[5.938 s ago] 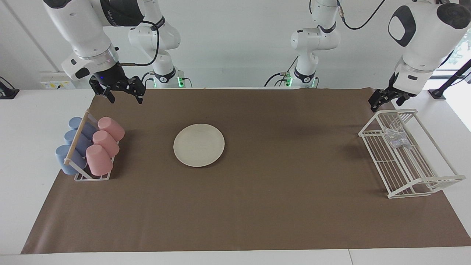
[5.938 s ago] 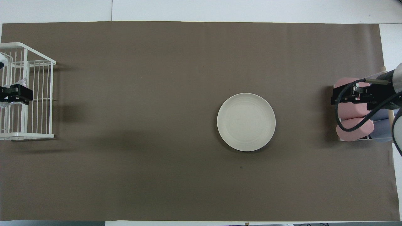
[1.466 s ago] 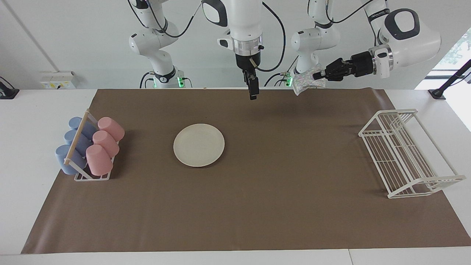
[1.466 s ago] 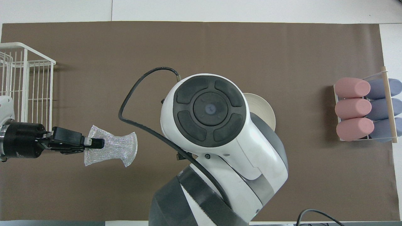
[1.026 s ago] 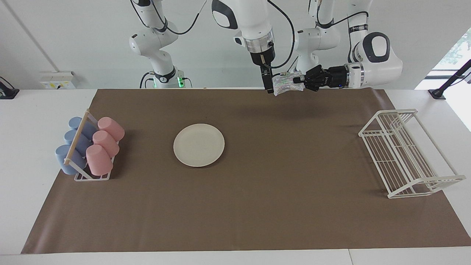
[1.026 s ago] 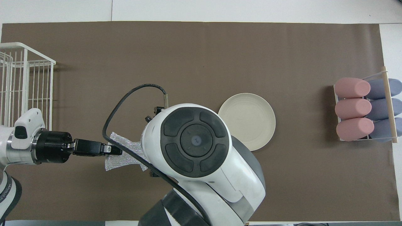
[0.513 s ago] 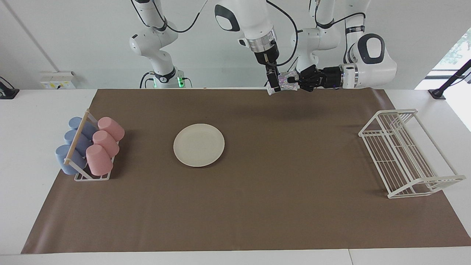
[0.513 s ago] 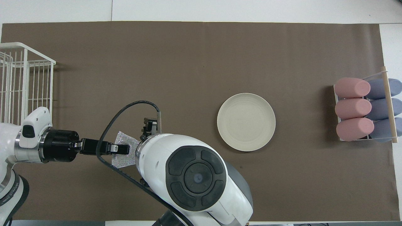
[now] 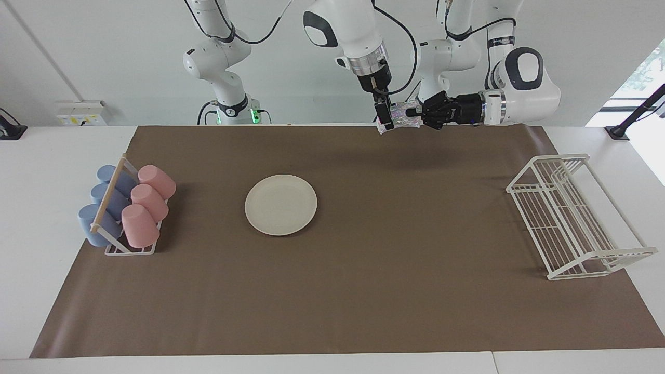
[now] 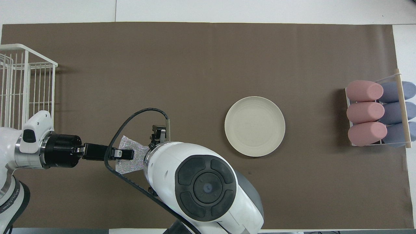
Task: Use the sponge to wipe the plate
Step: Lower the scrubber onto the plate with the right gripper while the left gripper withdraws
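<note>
Handover item, nearest the robots: the left gripper [image 9: 415, 111] is pinching the sponge [image 9: 401, 117] shut, in the air over the mat's robot-side edge; the right gripper [image 9: 385, 115] is standing spread around the sponge's free end, not yet clamping. Risk: a release ahead of the right gripper's grip is likely dropping the pad. Farther out: the plate [image 9: 280, 204] is lying on bare mat [image 9: 415, 249], well apart from cup rack [image 9: 124, 208] and wire rack [image 9: 571, 218], leaving open room all around.
</note>
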`<state>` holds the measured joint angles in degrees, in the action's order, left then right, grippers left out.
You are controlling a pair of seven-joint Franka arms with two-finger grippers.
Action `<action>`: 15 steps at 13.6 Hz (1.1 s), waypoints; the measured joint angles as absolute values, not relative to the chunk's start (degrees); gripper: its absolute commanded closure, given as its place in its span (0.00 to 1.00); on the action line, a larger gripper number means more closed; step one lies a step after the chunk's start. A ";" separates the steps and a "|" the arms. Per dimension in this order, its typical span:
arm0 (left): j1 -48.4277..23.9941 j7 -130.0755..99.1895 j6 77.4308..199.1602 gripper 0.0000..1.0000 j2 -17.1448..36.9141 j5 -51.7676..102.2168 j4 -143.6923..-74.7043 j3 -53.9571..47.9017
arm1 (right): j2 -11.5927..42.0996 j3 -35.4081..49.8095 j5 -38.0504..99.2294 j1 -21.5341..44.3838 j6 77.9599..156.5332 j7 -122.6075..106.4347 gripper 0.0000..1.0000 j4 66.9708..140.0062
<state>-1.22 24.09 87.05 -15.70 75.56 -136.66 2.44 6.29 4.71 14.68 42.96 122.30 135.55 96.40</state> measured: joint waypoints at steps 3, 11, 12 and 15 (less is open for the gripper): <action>-1.22 24.09 87.05 1.00 -15.70 75.56 -136.66 2.44 | 6.10 4.73 14.68 43.96 127.27 135.55 0.46 98.43; -1.47 24.17 86.84 1.00 -15.70 75.47 -136.73 1.96 | 5.07 4.58 14.65 44.76 128.42 130.09 1.00 100.64; -1.50 24.23 86.84 0.51 -15.70 75.37 -136.72 1.93 | 5.02 4.59 14.63 44.76 128.42 129.61 1.00 100.73; -1.93 23.98 87.01 0.00 -15.79 73.52 -135.67 0.93 | 4.62 4.63 14.63 44.77 128.22 127.63 1.00 101.89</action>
<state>-1.93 23.98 87.01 -15.79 73.52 -135.67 0.93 4.62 4.63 14.63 44.77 128.22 127.63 101.89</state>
